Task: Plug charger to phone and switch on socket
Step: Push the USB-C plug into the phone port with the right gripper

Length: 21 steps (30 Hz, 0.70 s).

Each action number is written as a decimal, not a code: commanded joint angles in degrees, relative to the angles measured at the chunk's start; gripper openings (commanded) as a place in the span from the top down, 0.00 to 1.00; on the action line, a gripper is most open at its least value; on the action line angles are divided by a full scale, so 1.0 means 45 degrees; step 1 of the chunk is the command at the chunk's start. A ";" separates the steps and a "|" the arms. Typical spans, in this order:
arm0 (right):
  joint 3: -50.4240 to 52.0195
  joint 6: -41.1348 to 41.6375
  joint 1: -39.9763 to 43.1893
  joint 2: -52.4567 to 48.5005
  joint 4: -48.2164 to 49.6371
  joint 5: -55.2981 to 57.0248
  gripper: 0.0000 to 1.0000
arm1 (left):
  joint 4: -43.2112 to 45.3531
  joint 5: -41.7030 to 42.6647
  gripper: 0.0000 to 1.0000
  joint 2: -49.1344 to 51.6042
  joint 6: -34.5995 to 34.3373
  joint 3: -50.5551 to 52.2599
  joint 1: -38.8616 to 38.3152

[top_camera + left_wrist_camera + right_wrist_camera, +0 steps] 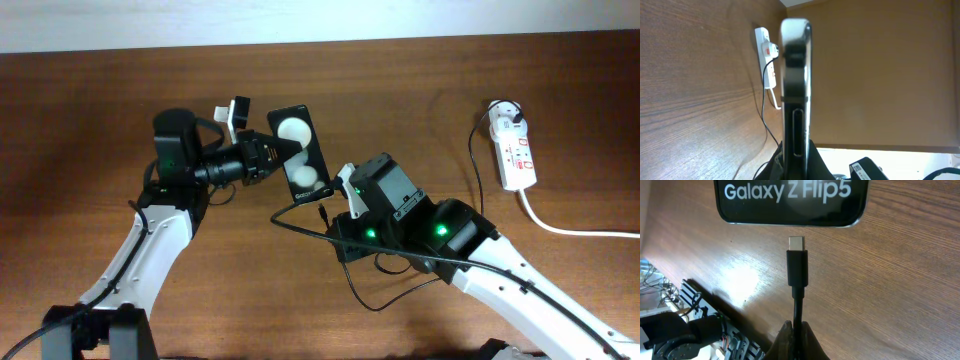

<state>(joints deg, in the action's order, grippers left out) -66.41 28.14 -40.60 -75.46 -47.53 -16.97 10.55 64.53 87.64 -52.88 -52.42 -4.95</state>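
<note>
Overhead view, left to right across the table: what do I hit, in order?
In order: left arm's wrist → phone → right arm's wrist → socket.

One black rectangular phone (300,150), one white oblong power strip (517,155), one thin black charging cable (797,275) and two white-and-black robot arms, left (150,240) and right (520,280).

Table (90,120): brown wood-grain top, grain running lengthwise, light sheen in places. Pale band (300,20): plain off-white strip along the table's far edge; nature indeterminate.
</note>
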 commanded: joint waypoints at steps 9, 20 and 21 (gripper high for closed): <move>0.0010 -0.0039 -0.0058 -0.0019 0.0447 -0.0083 0.96 | -0.0364 0.0189 1.00 -0.0049 0.0248 -0.0189 0.0053; 0.0010 -0.0039 -0.0058 -0.0019 0.0423 -0.0466 0.96 | -0.0359 -0.0010 1.00 -0.0049 -0.0442 -0.0189 0.0053; 0.0010 -0.0044 -0.0058 -0.0019 0.0423 -0.0471 0.96 | -0.0359 -0.0010 1.00 -0.0049 -0.0520 -0.0189 0.0053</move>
<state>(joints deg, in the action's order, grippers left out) -66.41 28.12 -40.60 -75.46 -45.80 -18.11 8.58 64.03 87.64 -54.04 -52.42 -4.80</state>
